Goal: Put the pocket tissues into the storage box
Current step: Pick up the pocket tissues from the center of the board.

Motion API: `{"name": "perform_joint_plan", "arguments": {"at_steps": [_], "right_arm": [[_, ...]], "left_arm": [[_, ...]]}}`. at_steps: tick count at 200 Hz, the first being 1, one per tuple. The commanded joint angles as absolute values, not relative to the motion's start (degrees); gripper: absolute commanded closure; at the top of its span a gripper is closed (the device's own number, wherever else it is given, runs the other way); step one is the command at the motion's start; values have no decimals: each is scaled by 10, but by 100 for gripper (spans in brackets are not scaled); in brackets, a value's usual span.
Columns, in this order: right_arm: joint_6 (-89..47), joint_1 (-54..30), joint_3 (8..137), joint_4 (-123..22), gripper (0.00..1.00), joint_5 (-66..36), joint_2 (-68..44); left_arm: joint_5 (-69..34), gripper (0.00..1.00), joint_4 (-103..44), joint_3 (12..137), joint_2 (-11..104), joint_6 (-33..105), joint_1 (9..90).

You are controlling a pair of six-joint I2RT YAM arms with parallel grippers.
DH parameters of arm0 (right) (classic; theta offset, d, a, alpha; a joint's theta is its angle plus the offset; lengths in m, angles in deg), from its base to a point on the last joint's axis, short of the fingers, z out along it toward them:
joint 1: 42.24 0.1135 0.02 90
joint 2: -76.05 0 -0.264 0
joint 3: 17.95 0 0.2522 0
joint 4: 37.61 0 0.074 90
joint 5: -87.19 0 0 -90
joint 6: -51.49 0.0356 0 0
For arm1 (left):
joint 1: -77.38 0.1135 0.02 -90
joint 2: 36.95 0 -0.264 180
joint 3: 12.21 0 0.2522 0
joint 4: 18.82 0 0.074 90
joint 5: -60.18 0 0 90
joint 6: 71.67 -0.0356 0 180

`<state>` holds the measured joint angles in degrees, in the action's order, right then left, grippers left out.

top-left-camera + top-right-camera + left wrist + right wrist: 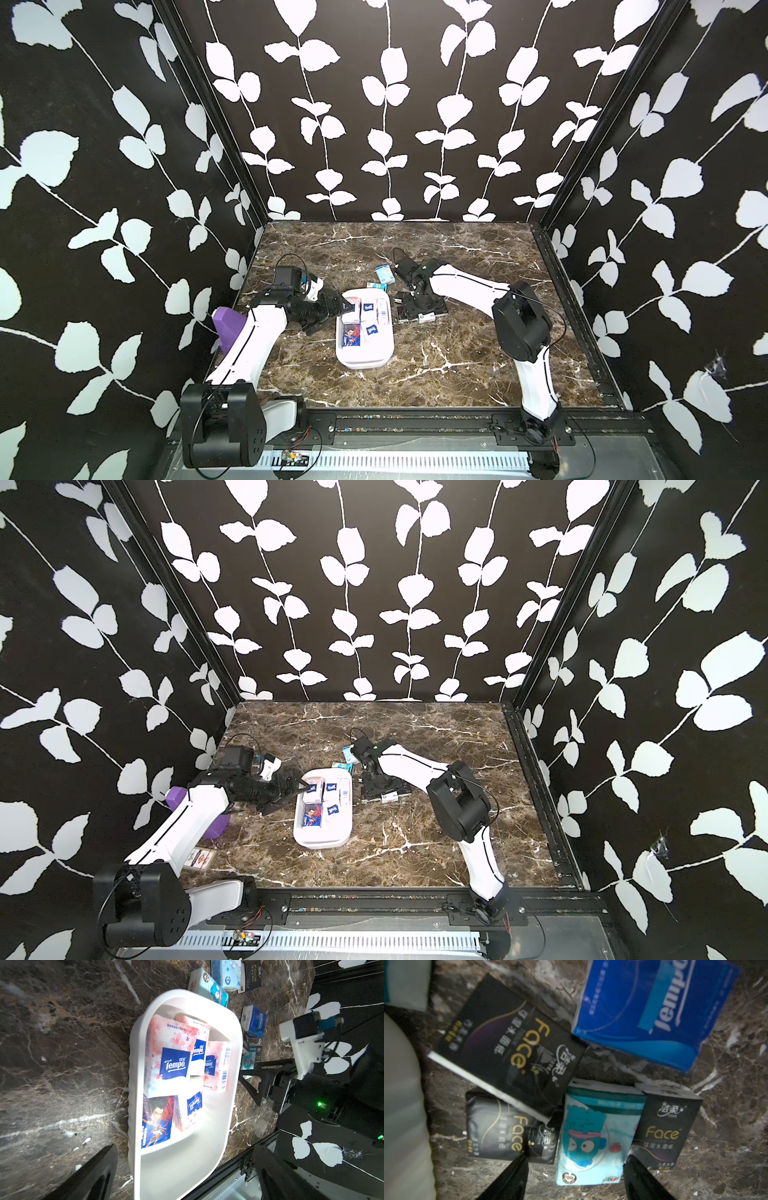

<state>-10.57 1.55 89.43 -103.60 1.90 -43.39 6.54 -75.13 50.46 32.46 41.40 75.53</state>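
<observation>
The storage box (pixel 365 360) (pixel 322 838) (pixel 187 1169) is a white tub in the middle of the marble table. Inside lie several pocket tissues: white-pink packs with a blue logo (pixel 172 1059) and one with a cartoon figure (pixel 158 1122). My left gripper (pixel 334 316) (pixel 287 798) (pixel 185 1180) is open and empty at the box's left rim. Right of the box lie black packs (pixel 508 1047) (pixel 666 1126), a blue pack (pixel 654 1012) and a teal-white pack (pixel 591 1136). My right gripper (pixel 576 1178) (pixel 415 308) hangs over them, open, its fingers either side of the teal-white pack.
Two more light-blue packs (pixel 383 274) (pixel 376 286) lie just beyond the box's far end. A purple angular object (pixel 226 328) (pixel 216 827) stands at the table's left edge behind my left arm. A red-and-white pack (pixel 201 858) lies near the front left. Patterned walls close three sides.
</observation>
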Motion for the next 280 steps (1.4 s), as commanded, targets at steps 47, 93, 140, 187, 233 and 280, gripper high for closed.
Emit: {"name": "perform_joint_plan", "arguments": {"at_steps": [47, 93, 140, 187, 233, 280], "right_arm": [[-102, -4, 877, -1030, 29, 23, -432], [-97, -17, 851, -1006, 34, 13, -423], [-86, -18, 839, -986, 45, -4, -431], [-70, -21, 820, -969, 57, -7, -408], [-37, -21, 821, -998, 60, 0, -336], [27, -7, 802, -999, 60, -20, -253]], "left_arm": [[60, 1, -769, 498, 308, 415, 753], [57, 1, -766, 501, 308, 422, 753], [53, 1, -765, 501, 306, 424, 753], [52, 1, -763, 502, 304, 425, 753], [52, 1, -752, 500, 304, 433, 753], [26, 1, -735, 492, 304, 446, 753]]}}
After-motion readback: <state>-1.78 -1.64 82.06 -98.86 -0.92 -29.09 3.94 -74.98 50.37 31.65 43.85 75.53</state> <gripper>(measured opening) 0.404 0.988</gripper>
